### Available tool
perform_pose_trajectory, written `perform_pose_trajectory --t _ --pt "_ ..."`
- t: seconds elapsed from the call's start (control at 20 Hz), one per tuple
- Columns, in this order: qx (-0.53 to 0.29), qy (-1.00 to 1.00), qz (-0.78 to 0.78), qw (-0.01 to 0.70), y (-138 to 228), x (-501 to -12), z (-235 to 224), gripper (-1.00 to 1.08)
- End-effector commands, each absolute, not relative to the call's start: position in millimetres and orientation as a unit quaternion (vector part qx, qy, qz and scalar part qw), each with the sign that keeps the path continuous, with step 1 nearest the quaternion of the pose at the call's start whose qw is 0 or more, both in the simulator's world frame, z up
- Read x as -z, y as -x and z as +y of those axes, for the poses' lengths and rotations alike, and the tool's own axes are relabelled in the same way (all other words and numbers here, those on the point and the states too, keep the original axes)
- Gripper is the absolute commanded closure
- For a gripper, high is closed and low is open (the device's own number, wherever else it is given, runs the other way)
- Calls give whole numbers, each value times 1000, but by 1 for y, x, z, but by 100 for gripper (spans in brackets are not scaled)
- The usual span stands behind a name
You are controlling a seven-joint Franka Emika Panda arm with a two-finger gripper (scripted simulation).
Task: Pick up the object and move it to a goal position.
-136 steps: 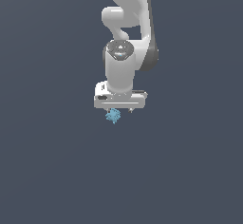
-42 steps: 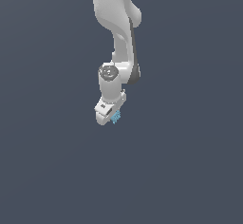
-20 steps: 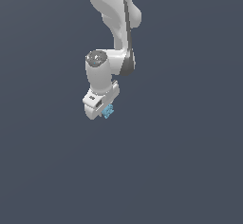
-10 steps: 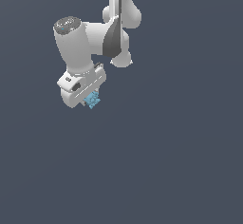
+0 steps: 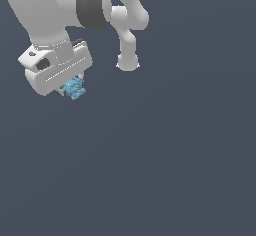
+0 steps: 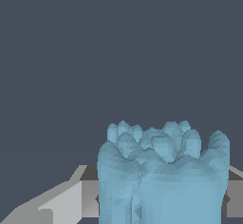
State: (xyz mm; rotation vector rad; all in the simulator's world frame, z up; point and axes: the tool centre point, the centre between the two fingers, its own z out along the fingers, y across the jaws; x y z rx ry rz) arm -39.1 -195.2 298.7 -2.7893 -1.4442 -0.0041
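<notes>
The object point(image 5: 75, 88) is a small light-blue bumpy clump hanging just under the white hand of the arm, at the upper part of the exterior view's left. My gripper point(image 5: 72, 87) is shut on the object, and its fingers are mostly hidden behind the clump and the hand. In the wrist view the object point(image 6: 163, 171) fills the space between two grey fingers point(image 6: 71, 199), held clear of the dark ground.
The white-grey arm point(image 5: 70, 5) reaches in from the top of the exterior view, with its far link point(image 5: 127, 30) behind it. Plain dark grey ground lies all around.
The arm has carried the object up and toward the exterior view's left, and the hand now looks much larger in that view. The grip on the object has held.
</notes>
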Motion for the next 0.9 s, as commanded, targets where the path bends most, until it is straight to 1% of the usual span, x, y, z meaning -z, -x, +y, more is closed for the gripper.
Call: perform_pose_trajectory --t 0.0,0.4,0.85 --pt "1 888 -460 1 37 -321 -208 108" --pt "0 888 -460 0 30 -366 -236 108" --pt "0 888 -460 0 27 -385 -248 108"
